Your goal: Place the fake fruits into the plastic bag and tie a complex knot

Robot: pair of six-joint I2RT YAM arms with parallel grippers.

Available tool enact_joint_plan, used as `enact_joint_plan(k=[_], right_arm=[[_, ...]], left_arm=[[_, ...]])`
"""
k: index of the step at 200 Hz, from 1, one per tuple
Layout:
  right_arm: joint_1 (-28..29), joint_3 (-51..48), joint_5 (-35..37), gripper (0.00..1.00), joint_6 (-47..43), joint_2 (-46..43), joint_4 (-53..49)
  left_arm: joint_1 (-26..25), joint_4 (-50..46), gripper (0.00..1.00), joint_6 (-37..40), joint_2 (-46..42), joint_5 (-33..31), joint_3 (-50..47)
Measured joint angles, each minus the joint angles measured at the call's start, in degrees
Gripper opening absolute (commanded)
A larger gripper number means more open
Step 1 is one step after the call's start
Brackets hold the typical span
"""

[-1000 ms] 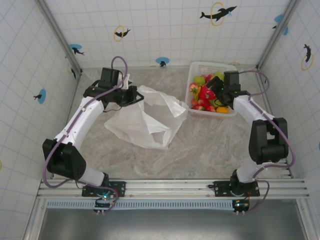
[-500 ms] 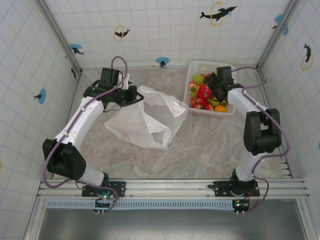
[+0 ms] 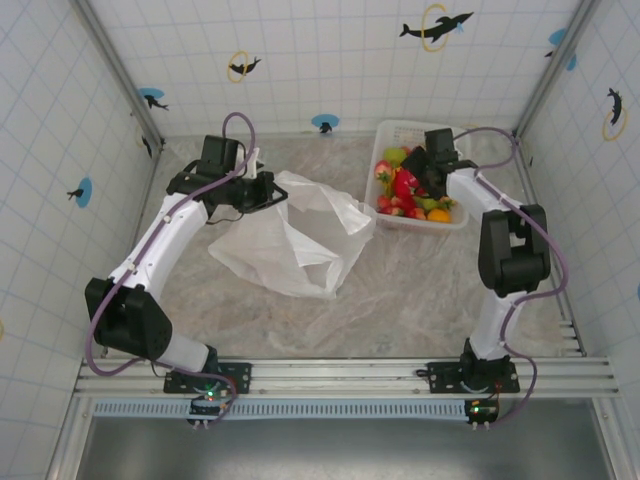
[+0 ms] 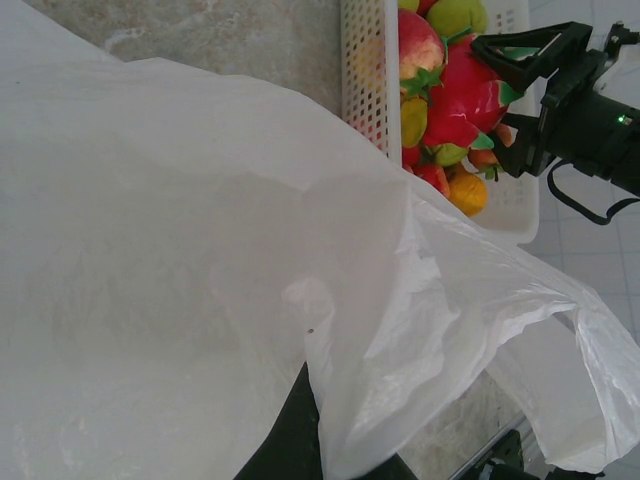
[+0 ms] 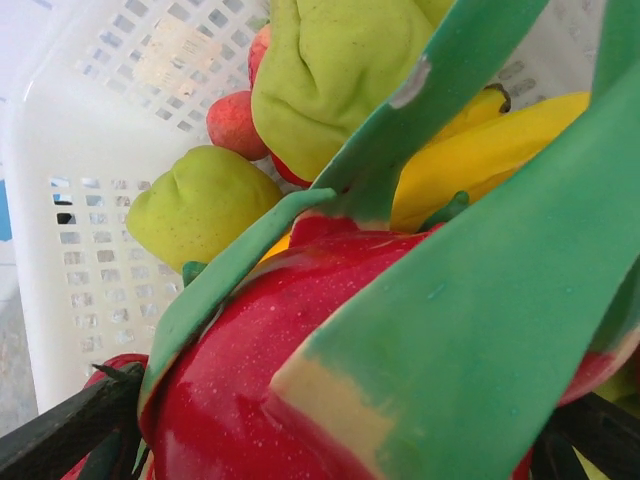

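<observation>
The left gripper (image 3: 262, 190) has its jaws together on the rim of the plastic bag (image 3: 290, 240), which lies slumped on the surface. To its right, in the basket (image 3: 400, 131), the right gripper (image 3: 415, 175) sits among the fruits, jaws apart on either side of the dragon fruit (image 5: 280, 400). The fruit lies straight ahead between them. Its long axis seems to cross the gap, though this close it is hard to tell.

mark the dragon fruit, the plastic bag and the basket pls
dragon fruit (image 5: 250, 400), right wrist view, glossy red body.
plastic bag (image 3: 290, 245), top external view, middle of the crumpled sheet.
basket (image 4: 365, 60), left wrist view, lattice side wall.
</observation>
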Motion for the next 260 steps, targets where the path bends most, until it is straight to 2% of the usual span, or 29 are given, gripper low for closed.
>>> enact_joint_plan(k=[15, 37, 85, 164, 192, 222, 260], right_arm=[[0.0, 0.0, -0.6, 0.73, -0.7, 0.0, 0.5], [0.0, -0.9, -1.7, 0.66, -1.6, -0.2, 2.0], [-0.1, -8.9, -4.8, 0.65, -4.7, -7.1, 6.3], [-3.0, -26.1, -8.9, 0.63, -9.5, -32.4, 19.9], [-2.5, -31.5, -10.1, 0.63, -11.1, -41.5, 23.4], [3.1, -35.6, -9.7, 0.62, -13.9, -52.7, 24.7], [17.9, -36.4, -6.7, 0.60, -20.2, -62.9, 26.5]], left_arm=[[0.0, 0.0, 0.00, 0.0, 0.0, 0.0, 0.0], [0.0, 0.0, 0.00, 0.0, -0.1, 0.0, 0.0], [0.0, -0.2, 0.00, 0.0, -0.4, 0.0, 0.0], [0.0, -0.4, 0.00, 0.0, -0.4, 0.0, 0.0], [0.0, -0.4, 0.00, 0.0, -0.4, 0.0, 0.0], [0.0, -0.4, 0.00, 0.0, -0.4, 0.0, 0.0], [0.0, -0.4, 0.00, 0.0, -0.4, 0.0, 0.0]])
